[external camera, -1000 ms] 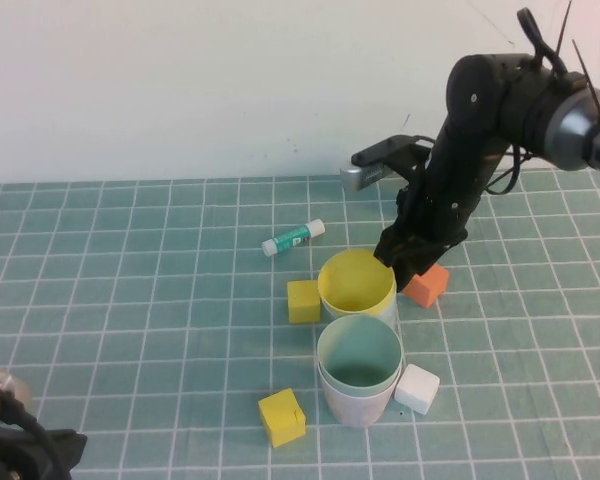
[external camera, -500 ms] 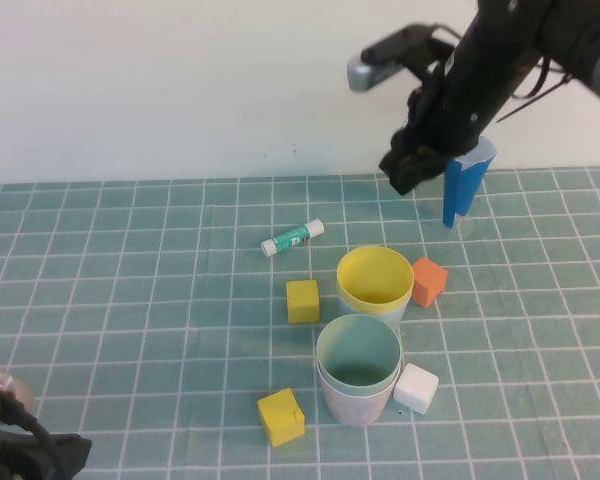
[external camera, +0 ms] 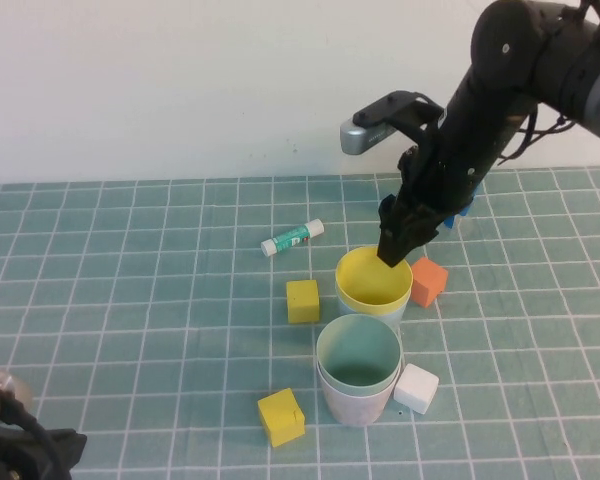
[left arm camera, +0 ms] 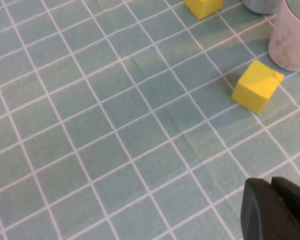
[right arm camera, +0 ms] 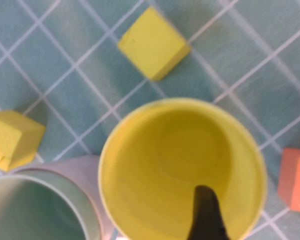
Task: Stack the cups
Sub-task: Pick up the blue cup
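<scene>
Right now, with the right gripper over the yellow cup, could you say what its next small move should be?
Probably close on the far rim: the right gripper has a fingertip above the yellow cup. Left gripper stays parked near-left.

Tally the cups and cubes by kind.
Cups: 4 (yellow cup, green cup, pink cup, light blue cup)
Cubes: 4 (yellow cube, yellow cube, orange cube, white cube)
Total: 8
Right gripper above the yellow cup's rim; left gripper parked near-left.

High view: raised, angled down over the table [external camera: 100,300].
Left wrist: high above the mat, by the yellow cube [left arm camera: 256,86].
Right wrist: straight down into the yellow cup [right arm camera: 182,167].
Shared: yellow cup [external camera: 374,280], cube [external camera: 281,417].
</scene>
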Robot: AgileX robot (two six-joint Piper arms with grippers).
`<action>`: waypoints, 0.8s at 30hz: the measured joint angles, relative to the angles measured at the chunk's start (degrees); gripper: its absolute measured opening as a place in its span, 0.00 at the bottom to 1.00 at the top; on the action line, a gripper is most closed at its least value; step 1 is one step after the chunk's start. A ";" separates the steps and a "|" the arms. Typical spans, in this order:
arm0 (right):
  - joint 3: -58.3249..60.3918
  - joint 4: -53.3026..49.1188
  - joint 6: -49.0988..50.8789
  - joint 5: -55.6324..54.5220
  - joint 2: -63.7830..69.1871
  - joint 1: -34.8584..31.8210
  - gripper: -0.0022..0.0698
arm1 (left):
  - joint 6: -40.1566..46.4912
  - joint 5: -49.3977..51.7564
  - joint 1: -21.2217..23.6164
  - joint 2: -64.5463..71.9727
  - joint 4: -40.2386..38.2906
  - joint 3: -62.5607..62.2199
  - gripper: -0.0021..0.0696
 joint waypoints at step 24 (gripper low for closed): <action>0.25 0.62 -3.60 -0.55 6.41 0.00 0.18 | -2.48 -0.13 0.00 0.00 3.26 1.38 0.03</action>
